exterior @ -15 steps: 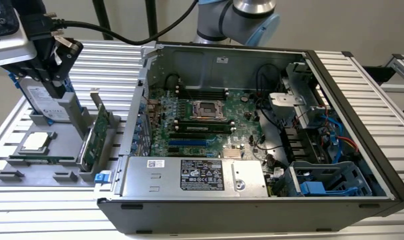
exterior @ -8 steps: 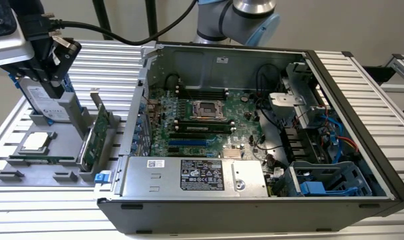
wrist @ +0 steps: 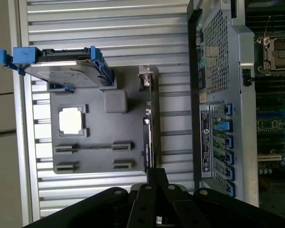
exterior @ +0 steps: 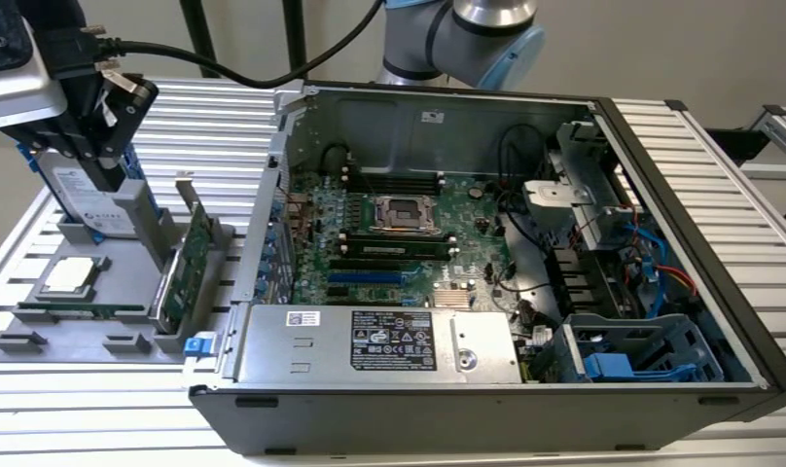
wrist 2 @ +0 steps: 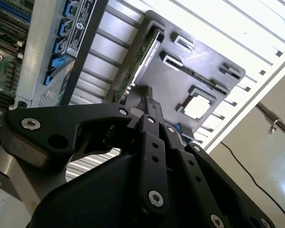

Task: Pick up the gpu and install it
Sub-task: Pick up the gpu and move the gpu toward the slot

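Gripper (wrist: 156, 174) hangs closed and empty, pointing down over the tray (wrist: 99, 137) holding the upright gpu (wrist: 148, 124).

An open computer case (exterior: 704, 224) lies on a slatted metal table (exterior: 94, 409), and its motherboard (exterior: 407, 243) and power supply (exterior: 380, 342) are uncovered. Just beside it, at the exterior view's left, a grey tray (exterior: 124, 284) holds an upright hard drive (exterior: 82, 204), a processor chip (exterior: 73, 275) and a memory stick (exterior: 82, 311).
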Available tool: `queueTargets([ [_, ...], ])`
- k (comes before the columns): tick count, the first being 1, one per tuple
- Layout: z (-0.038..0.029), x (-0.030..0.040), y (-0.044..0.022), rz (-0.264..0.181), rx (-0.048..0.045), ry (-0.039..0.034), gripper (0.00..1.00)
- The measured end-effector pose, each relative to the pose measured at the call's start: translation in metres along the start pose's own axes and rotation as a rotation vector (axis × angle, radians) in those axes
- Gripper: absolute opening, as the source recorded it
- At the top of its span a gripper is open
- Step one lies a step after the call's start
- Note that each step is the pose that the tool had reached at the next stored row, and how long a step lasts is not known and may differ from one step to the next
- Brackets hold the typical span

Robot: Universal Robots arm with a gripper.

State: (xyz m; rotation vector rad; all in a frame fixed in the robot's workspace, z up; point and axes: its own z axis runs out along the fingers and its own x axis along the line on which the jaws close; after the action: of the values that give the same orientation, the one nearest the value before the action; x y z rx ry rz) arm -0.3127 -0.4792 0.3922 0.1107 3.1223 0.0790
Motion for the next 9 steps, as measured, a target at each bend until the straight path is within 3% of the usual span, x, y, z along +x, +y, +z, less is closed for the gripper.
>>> queueTargets([
  [5,0.0000,0.0001,0.0000,0.000,-0.0008,0.0001,0.00],
  [6,0.0000,0.0001,0.0000,0.000,-0.0010,0.0001,1.00],
  [9,0.0000,0.0000,0.0000,0.000,-0.0014,0.0001,1.00],
])
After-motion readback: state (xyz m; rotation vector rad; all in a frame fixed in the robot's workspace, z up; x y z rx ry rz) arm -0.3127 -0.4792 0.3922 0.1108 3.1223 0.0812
